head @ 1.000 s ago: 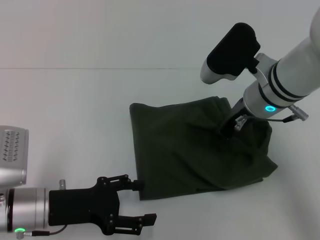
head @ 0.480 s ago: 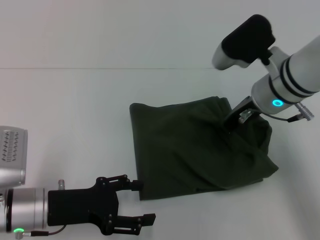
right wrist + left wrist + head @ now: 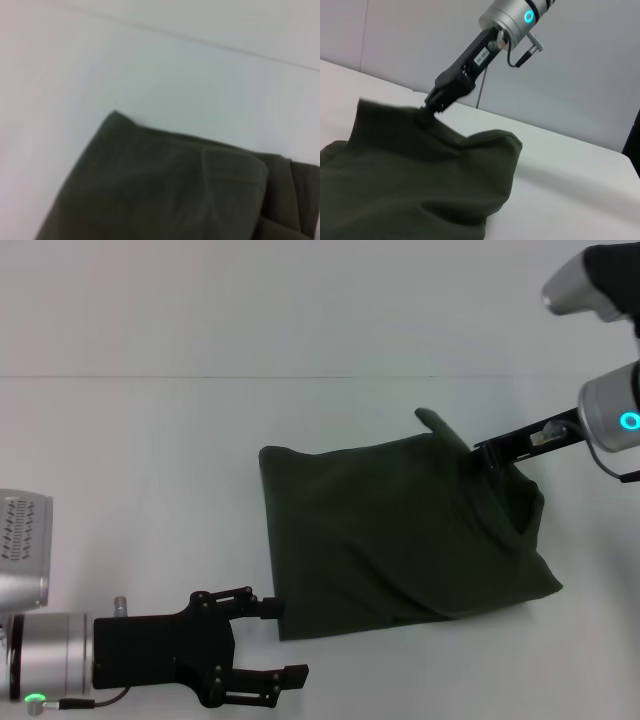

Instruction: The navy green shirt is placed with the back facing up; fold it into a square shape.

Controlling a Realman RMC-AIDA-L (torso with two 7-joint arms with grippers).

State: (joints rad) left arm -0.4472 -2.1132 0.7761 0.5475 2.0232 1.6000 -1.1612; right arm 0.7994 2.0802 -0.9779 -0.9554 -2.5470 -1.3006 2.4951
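Here the work surface is a plain white table (image 3: 150,470), matte and unmarked, running back to a thin straight seam where it meets a pale wall (image 3: 300,300) of nearly the same tone; in the left wrist view the wall behind reads as a flat grey, with a dark vertical edge at one side of that picture that cannot be identified; at the near left, the left gripper (image 3: 282,643) lies low over the table close to the robot, its black fingers spread apart with nothing between them, pointing toward the near-left corner of the cloth and just short of it; a silver housing with a green light sits behind it on the arm; right of centre lies the navy green shirt (image 3: 380,540), folded into a rough, thick rectangle, plain dark olive side up, its left edge straight, its right side bunched into soft folds with one corner bulging toward the near right; at the far-right corner of the shirt the right gripper (image 3: 482,452) reaches in from the upper right, pinched tight on a small peak of cloth raised above the rest; its silver wrist carries a cyan ring light; the right wrist view shows only folded cloth on white table
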